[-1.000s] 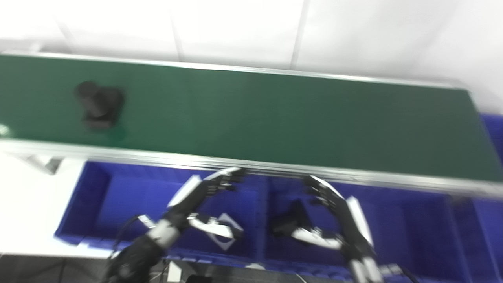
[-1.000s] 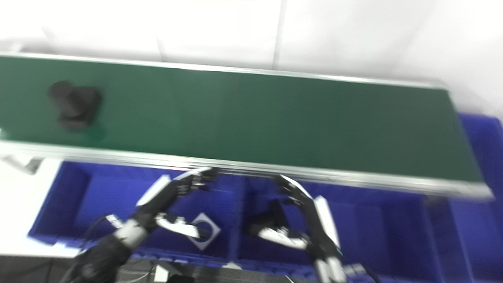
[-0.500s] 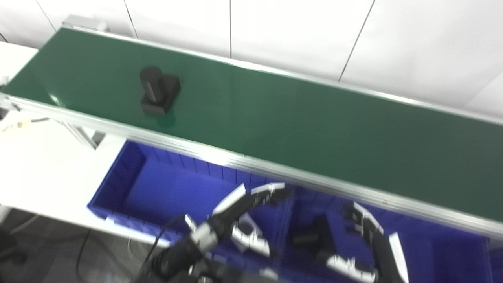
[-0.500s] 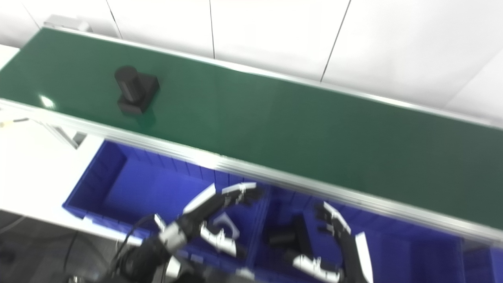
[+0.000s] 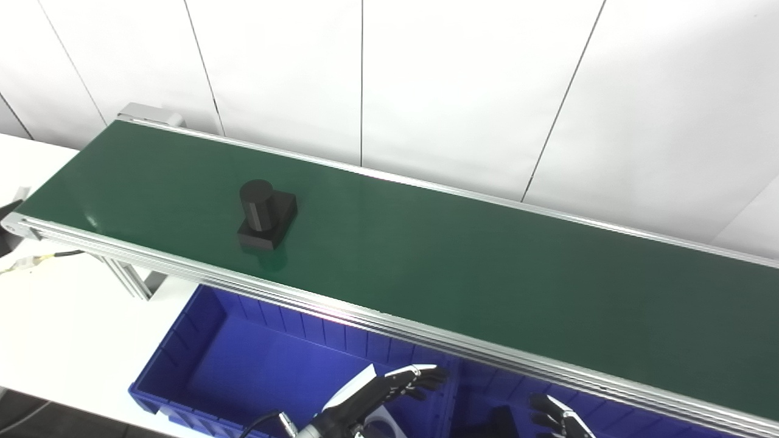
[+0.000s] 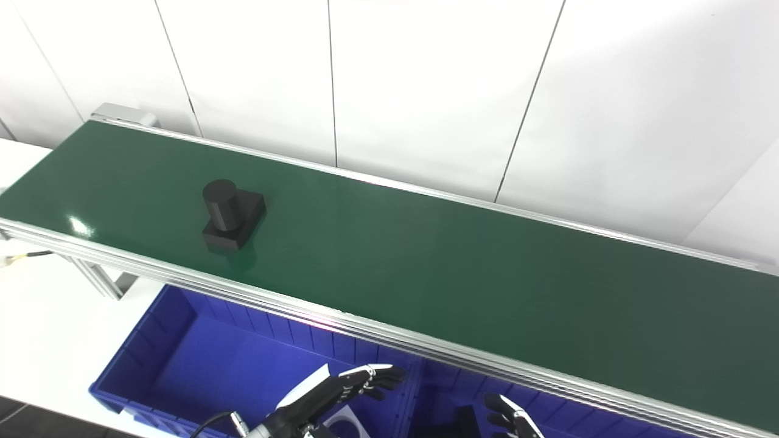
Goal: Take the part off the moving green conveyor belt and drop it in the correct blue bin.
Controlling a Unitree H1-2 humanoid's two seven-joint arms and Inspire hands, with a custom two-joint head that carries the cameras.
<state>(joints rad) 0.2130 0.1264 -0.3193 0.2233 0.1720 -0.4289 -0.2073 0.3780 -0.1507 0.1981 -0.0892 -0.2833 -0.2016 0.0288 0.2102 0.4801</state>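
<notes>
above blue bin (image 5: 201,365), open empty left hand (image 5: 380,392)

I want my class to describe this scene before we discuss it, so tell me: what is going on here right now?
A humanoid robot waits at a green conveyor belt. A black part, a cylinder standing on a square base, rides on the belt away from its left end, and nothing touches it. Both hands hang low over the blue bins in front of the belt: the left hand is open with fingers spread, and the right hand is mostly cut off by the picture's edge. Neither holds anything.
</notes>
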